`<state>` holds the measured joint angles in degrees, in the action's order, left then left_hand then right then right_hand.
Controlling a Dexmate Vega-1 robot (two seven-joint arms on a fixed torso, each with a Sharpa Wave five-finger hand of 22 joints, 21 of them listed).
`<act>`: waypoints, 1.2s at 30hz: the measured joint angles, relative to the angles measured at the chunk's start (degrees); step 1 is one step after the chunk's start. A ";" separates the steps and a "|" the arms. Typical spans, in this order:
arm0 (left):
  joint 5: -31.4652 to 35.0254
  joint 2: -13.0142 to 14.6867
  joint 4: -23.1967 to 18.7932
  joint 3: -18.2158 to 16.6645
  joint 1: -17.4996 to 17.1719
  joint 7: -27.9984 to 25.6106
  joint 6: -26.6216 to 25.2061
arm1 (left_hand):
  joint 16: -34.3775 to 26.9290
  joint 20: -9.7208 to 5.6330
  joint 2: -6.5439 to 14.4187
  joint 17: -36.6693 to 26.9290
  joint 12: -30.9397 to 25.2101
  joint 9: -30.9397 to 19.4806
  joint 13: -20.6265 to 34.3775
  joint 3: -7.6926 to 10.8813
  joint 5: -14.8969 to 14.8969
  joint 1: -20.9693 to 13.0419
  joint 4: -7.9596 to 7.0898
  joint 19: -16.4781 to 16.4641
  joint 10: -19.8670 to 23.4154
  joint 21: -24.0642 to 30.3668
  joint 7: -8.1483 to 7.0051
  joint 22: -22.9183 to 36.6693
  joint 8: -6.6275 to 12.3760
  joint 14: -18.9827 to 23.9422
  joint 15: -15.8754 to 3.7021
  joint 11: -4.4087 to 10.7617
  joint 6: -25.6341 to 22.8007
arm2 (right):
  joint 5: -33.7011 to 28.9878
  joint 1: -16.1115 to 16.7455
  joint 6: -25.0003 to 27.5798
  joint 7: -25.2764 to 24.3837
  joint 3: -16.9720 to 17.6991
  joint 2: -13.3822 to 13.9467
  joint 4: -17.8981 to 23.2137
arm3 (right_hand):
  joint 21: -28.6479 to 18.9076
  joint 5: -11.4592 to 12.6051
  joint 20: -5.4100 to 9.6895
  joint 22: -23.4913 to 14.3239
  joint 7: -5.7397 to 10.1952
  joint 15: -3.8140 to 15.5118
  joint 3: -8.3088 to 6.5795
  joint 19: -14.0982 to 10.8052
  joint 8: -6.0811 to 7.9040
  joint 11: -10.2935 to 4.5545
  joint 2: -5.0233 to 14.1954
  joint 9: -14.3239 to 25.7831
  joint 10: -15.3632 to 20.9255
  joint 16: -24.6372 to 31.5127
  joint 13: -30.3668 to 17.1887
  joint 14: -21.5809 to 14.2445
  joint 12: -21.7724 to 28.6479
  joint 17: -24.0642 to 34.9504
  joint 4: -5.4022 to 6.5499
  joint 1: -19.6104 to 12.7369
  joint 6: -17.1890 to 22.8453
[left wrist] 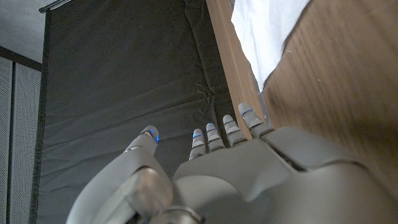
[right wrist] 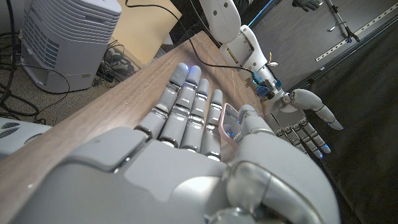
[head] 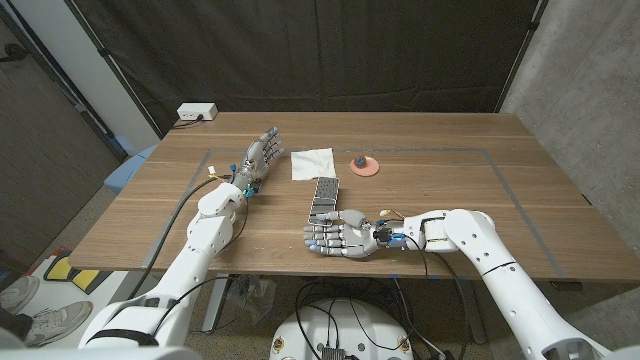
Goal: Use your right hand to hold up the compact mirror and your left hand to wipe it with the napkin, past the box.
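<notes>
The compact mirror [head: 363, 166], a small round salmon disc with a dark piece on top, lies on the table past the middle. To its left lies the white napkin [head: 312, 163] [left wrist: 267, 31]. My left hand [head: 260, 155] [left wrist: 249, 174] stands just left of the napkin with its fingers stretched out and nothing in it. A grey patterned box [head: 324, 198] lies lengthwise nearer to me. My right hand [head: 340, 236] [right wrist: 186, 143] hovers at the box's near end, fingers straight and pointing left, empty. A pale pink-edged end [right wrist: 229, 121], apparently the box's, shows between its thumb and fingers.
A white socket block [head: 196, 112] sits at the table's back left corner. Grey tape [head: 500, 165] marks a rectangle on the wooden top. A dark curtain hangs behind. My left arm [right wrist: 242, 37] crosses the right wrist view. Shoes [head: 40, 320] show on the floor.
</notes>
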<state>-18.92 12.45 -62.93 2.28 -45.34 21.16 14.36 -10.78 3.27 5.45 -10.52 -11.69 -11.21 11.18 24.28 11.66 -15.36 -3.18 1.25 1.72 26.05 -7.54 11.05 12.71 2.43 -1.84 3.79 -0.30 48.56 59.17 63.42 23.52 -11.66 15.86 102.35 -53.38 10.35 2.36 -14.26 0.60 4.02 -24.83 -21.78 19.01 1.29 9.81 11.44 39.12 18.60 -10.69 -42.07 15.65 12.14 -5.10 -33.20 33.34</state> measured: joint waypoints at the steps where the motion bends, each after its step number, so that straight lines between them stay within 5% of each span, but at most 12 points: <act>1: 0.00 0.01 0.11 0.00 0.08 0.00 0.00 | 0.00 0.00 0.00 0.00 0.00 0.00 0.00 0.00 0.00 0.00 0.00 0.00 0.00 0.00 0.00 0.00 0.00 0.00 0.00 0.00 0.00 | -0.04 0.00 0.02 -0.89 0.00 0.00 0.00 | -0.71 0.13 0.11 -0.33 0.21 0.21 -0.15 -0.12 0.34 -0.15 0.12 -0.07 1.13 0.48 -0.05 -1.13 0.05 0.00 0.47 -0.03 1.10; 5: 0.15 0.01 0.58 0.01 0.44 0.17 -0.19 | 0.00 0.00 0.00 0.00 0.00 0.00 0.00 0.00 0.00 0.00 0.00 0.00 0.00 0.00 0.00 0.00 -0.06 0.00 0.00 0.00 0.00 | -0.16 1.50 0.27 -4.28 2.00 -2.77 1.02 | -4.20 0.46 0.11 -1.98 1.61 1.58 -1.83 -0.94 2.04 -0.88 1.64 -0.18 6.57 3.36 -0.19 -6.62 0.31 0.88 1.57 -1.91 6.02; 10: 0.40 -0.08 1.47 0.14 1.15 0.29 -0.22 | 0.00 0.00 0.00 0.00 0.00 0.00 0.00 0.00 0.00 0.00 0.00 0.00 0.00 0.00 0.00 0.00 -0.22 0.00 0.00 0.00 0.00 | -0.64 2.69 0.31 -8.48 3.44 -4.66 2.33 | -9.76 0.44 -0.02 -4.69 2.34 3.60 -4.46 -1.66 5.30 -2.07 0.98 0.87 13.94 7.85 -1.14 -13.26 1.23 2.80 2.51 -5.20 12.06; 15: 0.61 -0.27 2.56 0.31 1.94 0.43 -0.22 | 0.00 0.00 0.00 0.00 0.00 0.00 0.00 -0.16 0.01 0.00 -0.16 0.00 0.00 -0.22 0.00 0.00 -0.22 0.00 0.00 0.00 0.00 | -1.93 3.42 -1.01 -11.15 3.97 -5.44 3.35 | -14.77 0.22 -0.01 -7.06 0.95 5.31 -5.08 -2.05 7.50 -2.70 0.91 1.59 19.29 11.51 -2.44 -17.85 2.68 4.53 2.99 -8.34 13.84; 19: 1.06 -0.50 3.44 0.44 2.61 0.71 -0.22 | 0.00 0.00 0.00 0.00 0.00 0.00 0.01 -0.16 0.01 0.00 -0.15 0.00 0.00 -0.22 0.00 0.00 -0.22 0.00 0.00 0.00 0.00 | -4.32 4.16 -3.80 -12.59 3.75 -5.02 5.34 | -19.65 0.21 0.20 -9.25 2.41 7.35 -5.12 -2.26 9.43 -3.76 0.03 2.76 24.42 15.36 -4.11 -21.58 4.51 7.36 3.05 -10.26 17.00; 26: 1.70 -0.83 4.94 0.66 3.76 0.84 -0.10 | 0.00 0.00 0.01 0.00 0.00 0.00 0.01 -0.16 0.01 0.00 -0.15 0.00 0.00 -0.22 0.00 0.00 -0.22 0.00 0.00 0.00 0.00 | -9.57 4.94 -9.53 -13.62 1.77 -2.60 7.88 | -22.92 0.52 0.19 -10.34 3.15 8.07 -4.63 -3.69 11.48 -4.29 -0.47 4.62 28.49 18.43 -5.89 -23.20 6.00 10.55 2.57 -11.63 19.39; 36: 2.76 -1.19 6.70 0.89 5.30 1.17 0.16 | 0.00 0.00 0.01 0.00 0.00 0.00 0.02 -0.16 0.01 0.00 -0.15 0.00 0.00 -0.22 0.00 0.00 -0.22 0.00 0.00 0.00 0.00 | -15.56 6.41 -18.92 -12.92 -0.71 0.37 9.86 | -23.17 1.12 0.39 -9.47 3.29 8.06 -4.35 -3.85 12.82 -4.78 -0.73 6.27 29.35 19.86 -7.60 -23.42 6.88 12.99 2.22 -12.84 20.11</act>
<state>-16.16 11.26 -56.22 3.17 -40.05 22.34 14.52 -10.78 3.27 5.45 -10.52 -11.69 -11.21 11.20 24.12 11.67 -15.36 -3.33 1.25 1.72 25.83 -7.54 11.05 12.49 2.43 -1.84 3.79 -0.30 33.00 65.58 44.50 10.60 -12.37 16.24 112.22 -76.54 11.47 2.75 -23.73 3.89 12.08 -29.18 -25.63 31.83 -3.50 9.08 17.71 68.46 38.46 -18.30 -65.49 22.53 25.13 -2.87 -46.04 53.46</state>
